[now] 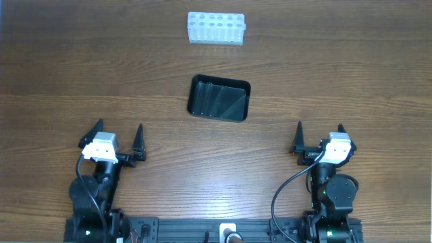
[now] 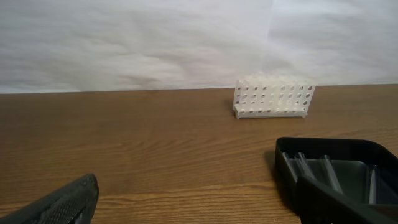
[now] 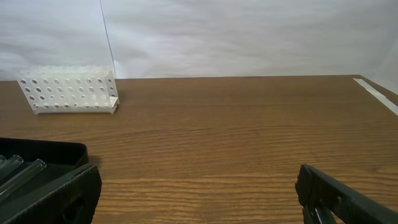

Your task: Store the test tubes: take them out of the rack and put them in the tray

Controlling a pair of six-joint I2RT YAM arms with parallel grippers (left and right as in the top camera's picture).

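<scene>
The white test tube rack (image 1: 216, 29) stands at the far middle of the table; I see no tubes standing in its holes. It is also in the left wrist view (image 2: 273, 97) and the right wrist view (image 3: 69, 89). The black tray (image 1: 197, 101) lies between the rack and the arms. Clear test tubes (image 2: 329, 172) lie inside it, and some also appear as test tubes (image 3: 22, 175) in the right wrist view. My left gripper (image 1: 120, 128) is open near the front left, well short of the tray. My right gripper (image 1: 320, 128) is open at the front right, holding nothing.
Bare wooden table (image 1: 67, 74) stretches on both sides of the tray and rack. A white wall or sheet (image 2: 124, 43) rises behind the table's far edge. A pale strip (image 3: 376, 93) runs along the table's right edge.
</scene>
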